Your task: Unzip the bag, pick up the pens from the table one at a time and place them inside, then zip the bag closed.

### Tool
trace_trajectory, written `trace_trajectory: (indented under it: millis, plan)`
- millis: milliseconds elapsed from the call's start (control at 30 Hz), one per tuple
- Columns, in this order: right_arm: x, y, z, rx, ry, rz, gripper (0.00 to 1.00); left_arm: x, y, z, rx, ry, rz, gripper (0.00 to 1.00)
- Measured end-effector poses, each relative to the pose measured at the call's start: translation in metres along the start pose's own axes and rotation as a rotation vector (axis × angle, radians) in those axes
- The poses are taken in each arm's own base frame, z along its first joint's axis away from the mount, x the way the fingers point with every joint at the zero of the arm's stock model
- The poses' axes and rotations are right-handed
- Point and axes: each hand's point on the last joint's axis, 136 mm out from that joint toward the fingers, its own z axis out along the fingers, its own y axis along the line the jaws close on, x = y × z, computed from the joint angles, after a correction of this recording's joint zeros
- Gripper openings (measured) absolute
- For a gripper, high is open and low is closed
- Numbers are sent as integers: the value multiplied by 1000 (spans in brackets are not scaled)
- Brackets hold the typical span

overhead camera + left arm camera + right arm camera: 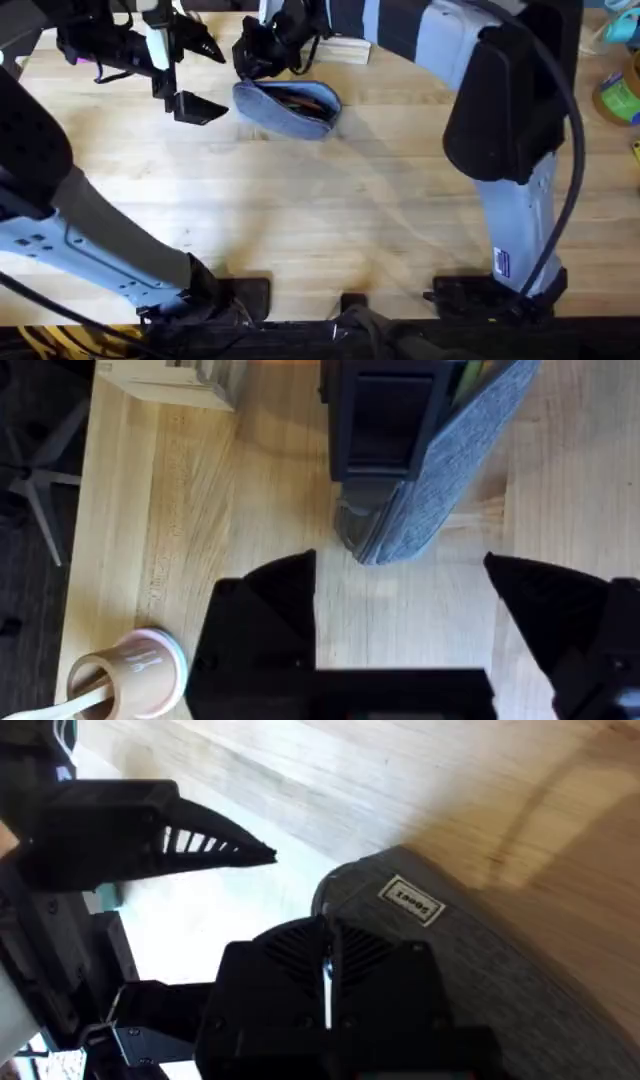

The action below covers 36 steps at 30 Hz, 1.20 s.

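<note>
Right end effector [328, 982] closed on the rounded end of the bag [288, 106], probably on the zip pull, to run the zip. Left end effector [400, 595] wide open just short of that same end, probably to hold the fabric steady. Orange pen [300, 100] shows inside the gaping bag. Beyond: wood block [165, 382], paper cup [130, 675] off to the side, neither blocking; a jar and other items at the table's right edge

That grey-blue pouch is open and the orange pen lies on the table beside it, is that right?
Not quite. The pouch is open, but the orange pen lies inside it, not on the table beside it. The overhead view shows the pen through the opening.
</note>
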Motion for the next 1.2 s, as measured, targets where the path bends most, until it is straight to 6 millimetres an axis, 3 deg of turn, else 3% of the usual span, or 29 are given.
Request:
trace_trajectory:
  millis: [567,833,1200]
  plan:
    - [-3,-1,-4,-21,2,-25,32,0,-1,0,3,-1,-3,993]
    - [-12,16,-29,-44,-33,-72,32,0,-1,1,6,-3,-5,994]
    - [-6,15,-34,-31,-10,-73,30,8,-10,37,84,-101,-80,993]
